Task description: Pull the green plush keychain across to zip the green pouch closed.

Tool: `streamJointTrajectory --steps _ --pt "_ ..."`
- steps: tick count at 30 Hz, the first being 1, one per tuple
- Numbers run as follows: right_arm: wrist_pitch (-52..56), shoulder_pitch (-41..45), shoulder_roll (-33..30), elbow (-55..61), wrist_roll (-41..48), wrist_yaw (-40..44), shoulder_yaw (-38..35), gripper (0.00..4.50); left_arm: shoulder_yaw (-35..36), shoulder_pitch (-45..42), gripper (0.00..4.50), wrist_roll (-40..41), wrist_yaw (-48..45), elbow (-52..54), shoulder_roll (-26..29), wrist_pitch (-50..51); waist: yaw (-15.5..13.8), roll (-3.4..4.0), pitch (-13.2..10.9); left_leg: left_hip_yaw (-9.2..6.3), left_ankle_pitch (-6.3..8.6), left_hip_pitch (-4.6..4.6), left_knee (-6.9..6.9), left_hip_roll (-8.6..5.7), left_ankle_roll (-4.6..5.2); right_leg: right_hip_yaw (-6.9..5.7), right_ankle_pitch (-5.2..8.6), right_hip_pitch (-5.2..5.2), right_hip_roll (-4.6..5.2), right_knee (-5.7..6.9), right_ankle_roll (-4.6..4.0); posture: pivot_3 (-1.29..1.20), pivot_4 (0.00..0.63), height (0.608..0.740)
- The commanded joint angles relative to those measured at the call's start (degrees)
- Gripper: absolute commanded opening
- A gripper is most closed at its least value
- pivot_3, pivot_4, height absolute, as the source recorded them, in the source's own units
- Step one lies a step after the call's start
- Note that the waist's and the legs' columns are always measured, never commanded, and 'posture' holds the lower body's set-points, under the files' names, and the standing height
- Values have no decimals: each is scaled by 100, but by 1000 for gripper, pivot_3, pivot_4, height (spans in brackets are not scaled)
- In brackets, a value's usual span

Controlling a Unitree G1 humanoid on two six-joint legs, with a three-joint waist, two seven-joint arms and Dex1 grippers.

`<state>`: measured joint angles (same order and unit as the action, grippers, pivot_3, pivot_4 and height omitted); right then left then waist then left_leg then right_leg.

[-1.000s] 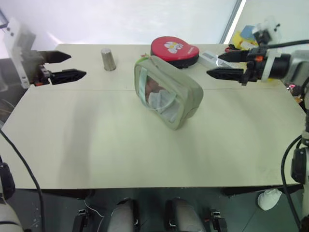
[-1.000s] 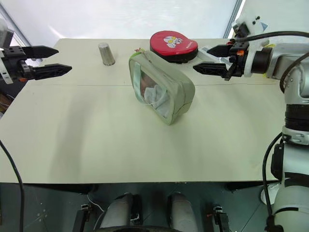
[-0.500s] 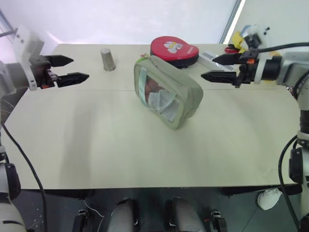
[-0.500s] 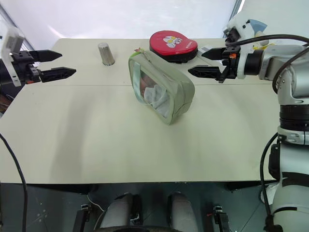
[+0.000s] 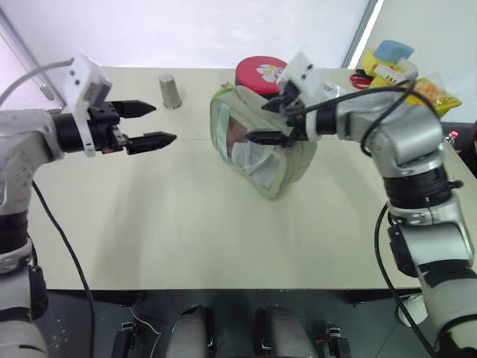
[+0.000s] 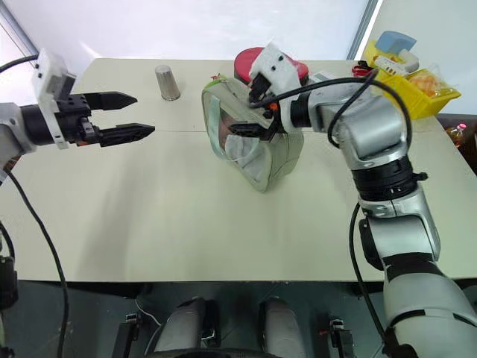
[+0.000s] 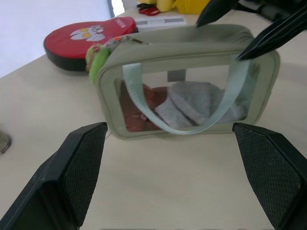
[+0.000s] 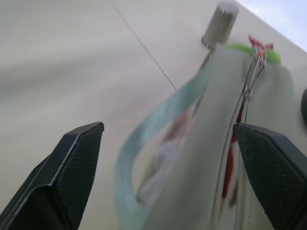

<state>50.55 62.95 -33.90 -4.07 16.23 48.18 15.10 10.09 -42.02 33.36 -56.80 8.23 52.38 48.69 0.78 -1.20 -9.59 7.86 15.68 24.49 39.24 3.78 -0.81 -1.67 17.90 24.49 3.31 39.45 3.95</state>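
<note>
Straddling green pouch (image 5: 261,142): wide right jaws, keychain (image 7: 95,61) untouched.

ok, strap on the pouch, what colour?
Pale mint, lighter than the sage-green pouch fabric. The strap shows best in the left wrist view.

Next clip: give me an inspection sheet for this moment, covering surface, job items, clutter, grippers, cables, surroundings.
Surface: beige table, bare in front.
Job's things: green pouch standing mid-table, zipper open; green plush keychain at its far end.
Clutter: red round case behind the pouch; metal cup; yellow bin of items at the right.
Grippers: left gripper open, apart from the pouch; right gripper open, jaws straddling the pouch's top.
Cables: black cables along both arms.
Surroundings: white wall behind.
</note>
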Motion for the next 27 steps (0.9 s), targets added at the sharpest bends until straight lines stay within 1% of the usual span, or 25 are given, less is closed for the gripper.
streamJointTrajectory --steps 1,3,4,6,8,9,11,13,14,16,19,22,24,27 --pt "-481 2 -22 -97 -380 70 197 4488 239 185 4473 168 198 388 16 81 14 0 0 0 0 -1 0 0 0 0 0 0 0 0 0 0 150 740" --pt "-557 17 39 -181 -446 126 237 3973 283 276 4500 226 278 467 25 106 41 0 0 0 0 -1 -2 2 0 0 0 1 -1 0 0 0 150 740" --pt "-610 23 56 -223 -487 159 250 3629 294 291 4500 248 310 484 30 113 43 0 0 0 0 -1 -2 3 -1 0 0 2 -2 1 0 0 150 740" --pt "-821 11 56 -317 -605 274 319 2674 338 253 4500 287 448 472 -14 118 38 0 0 -1 0 -2 -2 4 -1 0 0 1 -5 1 0 0 150 740" --pt "-1039 13 70 -397 -693 375 336 1550 357 206 4500 337 545 447 -26 129 35 0 0 -1 0 -4 -1 4 -1 0 0 0 -5 1 0 0 150 740" --pt "-1156 25 83 -436 -718 436 329 1075 352 212 4500 340 557 449 -10 118 35 0 0 -1 0 -5 -1 4 -1 0 0 -2 -4 1 0 0 150 740" --pt "-1617 54 109 -535 -782 602 313 51 355 251 4500 323 565 448 17 81 37 0 0 0 0 -5 -1 3 -1 0 0 -2 -4 1 0 0 150 740" --pt "-2009 63 111 -612 -848 754 302 17 369 272 4500 318 580 445 26 69 40 0 0 0 0 -5 -1 3 -1 0 0 -2 -5 1 0 0 150 740" --pt "-2369 73 92 -677 -908 831 275 17 385 273 4500 304 581 420 50 56 40 0 0 0 0 -5 -2 4 -1 0 0 -1 -5 1 0 0 150 740" --pt "-3451 97 -64 -924 -1043 1146 214 17 452 260 4500 252 542 306 163 2 38 -1 -1 0 0 -4 -2 3 -1 0 0 -1 -5 0 0 0 150 740" --pt "-4719 41 -281 -1374 -1103 1767 175 17 489 182 4500 179 519 121 279 -125 29 0 -2 0 0 -4 -2 2 -1 0 0 -1 -5 -2 0 0 150 740" --pt "-5451 -20 -297 -1784 -987 2221 101 17 433 94 4500 216 502 46 310 -170 13 0 -2 0 0 -4 -2 2 -1 -1 0 -3 -5 -4 0 0 150 740" --pt "-5727 -25 -227 -1961 -854 2496 39 17 394 76 4500 227 496 49 310 -194 20 -1 -2 0 0 -4 0 2 -1 0 0 -4 -5 -3 0 0 150 740" --pt "-6084 -1 -130 -2244 -897 2702 49 17 360 72 4500 230 492 59 283 -199 31 0 -2 0 -1 -4 0 4 -1 0 0 -3 -5 -2 0 0 150 740"
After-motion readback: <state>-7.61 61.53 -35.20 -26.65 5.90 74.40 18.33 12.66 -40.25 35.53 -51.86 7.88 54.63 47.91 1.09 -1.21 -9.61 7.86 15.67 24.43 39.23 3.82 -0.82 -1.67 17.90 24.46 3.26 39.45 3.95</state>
